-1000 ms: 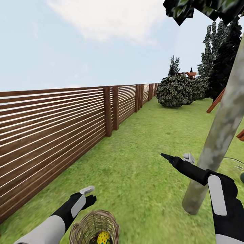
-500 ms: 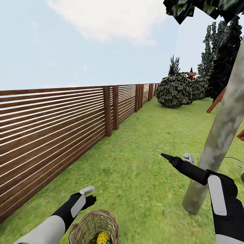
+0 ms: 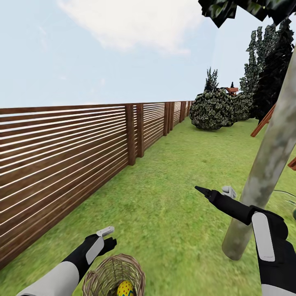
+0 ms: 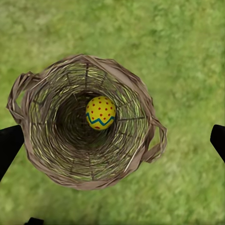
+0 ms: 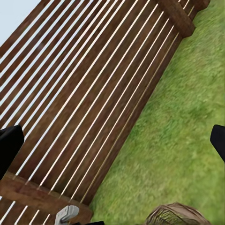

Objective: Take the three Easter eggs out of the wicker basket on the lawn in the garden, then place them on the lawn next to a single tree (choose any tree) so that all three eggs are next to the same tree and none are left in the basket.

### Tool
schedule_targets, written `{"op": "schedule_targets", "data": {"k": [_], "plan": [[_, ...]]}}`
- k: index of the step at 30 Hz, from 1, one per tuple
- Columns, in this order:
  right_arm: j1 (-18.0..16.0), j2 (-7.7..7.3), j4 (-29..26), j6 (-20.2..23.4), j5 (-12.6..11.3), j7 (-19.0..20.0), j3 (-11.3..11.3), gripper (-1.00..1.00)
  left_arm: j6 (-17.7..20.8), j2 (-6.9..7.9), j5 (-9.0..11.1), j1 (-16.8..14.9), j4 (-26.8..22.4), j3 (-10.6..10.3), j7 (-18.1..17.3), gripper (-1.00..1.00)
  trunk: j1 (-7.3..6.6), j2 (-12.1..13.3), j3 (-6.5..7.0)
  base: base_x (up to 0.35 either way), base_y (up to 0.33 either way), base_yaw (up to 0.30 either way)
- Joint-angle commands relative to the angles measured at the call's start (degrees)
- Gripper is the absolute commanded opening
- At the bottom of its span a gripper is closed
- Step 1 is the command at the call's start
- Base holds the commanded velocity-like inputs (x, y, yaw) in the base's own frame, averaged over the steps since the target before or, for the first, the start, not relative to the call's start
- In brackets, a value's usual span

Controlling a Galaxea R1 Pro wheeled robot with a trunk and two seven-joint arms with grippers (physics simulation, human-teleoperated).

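**One egg in the basket, both grippers empty**

From the head camera I see the wicker basket (image 3: 114, 276) on the lawn (image 3: 172, 197) at the near edge, one Easter egg (image 3: 125, 288) inside. My left gripper (image 3: 107, 237) hangs above the basket; my right gripper (image 3: 213, 190) is raised over the grass, spread and holding nothing, beside the pale tree (image 3: 263, 172) trunk on the right. A slatted fence (image 3: 70, 156) runs along the left.

Left wrist camera — the basket (image 4: 89, 122) lies directly below, egg (image 4: 100, 113) at its bottom, the fingertips (image 4: 9, 145) wide apart and empty.

Right wrist camera — fence (image 5: 93, 93), grass, fingers parted.
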Motion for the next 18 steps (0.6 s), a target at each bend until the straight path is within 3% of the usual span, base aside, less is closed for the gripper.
{"op": "schedule_targets", "data": {"k": [1, 18], "plan": [[-0.1, 0.01, 0.0, 0.2, 0.5, 0.6, -0.1, 1.00, 0.1, 0.05, 0.6, 0.0, -0.1, -0.5, 0.5, 1.00, 0.24, -0.5, -0.28, 0.000, 0.000, 0.000], [-0.1, 0.01, -0.2, 0.2, 0.3, 0.6, -0.2, 1.00, 0.4, 0.05, 0.5, -0.4, 1.1, -0.4, 0.6, 1.00, 3.98, -7.3, -3.33, 0.000, 0.000, 0.000]]}}
